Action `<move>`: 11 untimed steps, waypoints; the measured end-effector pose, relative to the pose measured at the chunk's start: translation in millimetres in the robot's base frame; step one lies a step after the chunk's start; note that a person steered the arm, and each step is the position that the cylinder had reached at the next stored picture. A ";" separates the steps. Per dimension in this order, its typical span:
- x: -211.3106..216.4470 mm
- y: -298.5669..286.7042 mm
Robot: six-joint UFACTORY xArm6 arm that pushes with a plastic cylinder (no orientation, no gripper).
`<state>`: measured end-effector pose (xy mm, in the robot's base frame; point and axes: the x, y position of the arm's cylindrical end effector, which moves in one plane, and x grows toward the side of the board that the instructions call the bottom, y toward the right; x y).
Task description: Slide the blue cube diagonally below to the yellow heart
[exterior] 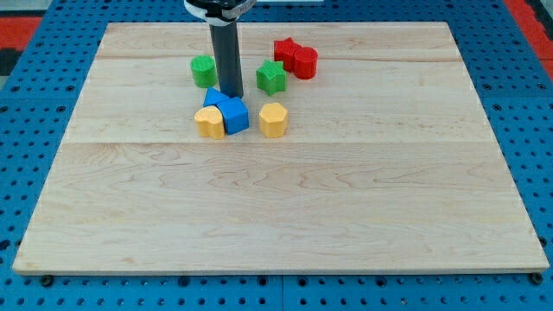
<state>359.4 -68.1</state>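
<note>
The blue cube [234,115] lies a little above the board's middle, left of centre. A yellow block that looks like the heart [209,123] touches its left side. A second blue block, maybe a triangle [213,98], sits against the cube's upper left. A second yellow block, roughly hexagonal [273,119], lies apart to the cube's right. My tip [231,93] stands just above the blue cube, at or very near its top edge, with the dark rod rising to the view's top.
A green round block [204,71] lies left of the rod and a green star [270,77] right of it. A red star [286,49] and a red round block [305,62] touch each other near the top. The wooden board [285,207] sits on a blue pegboard.
</note>
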 end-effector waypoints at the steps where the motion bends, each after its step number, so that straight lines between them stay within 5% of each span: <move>1: -13.4 -5.7; 4: -20.4 -67.9; 6: 23.7 -29.8; 9: -16.5 -44.5; 11: 22.3 -6.5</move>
<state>381.7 -74.6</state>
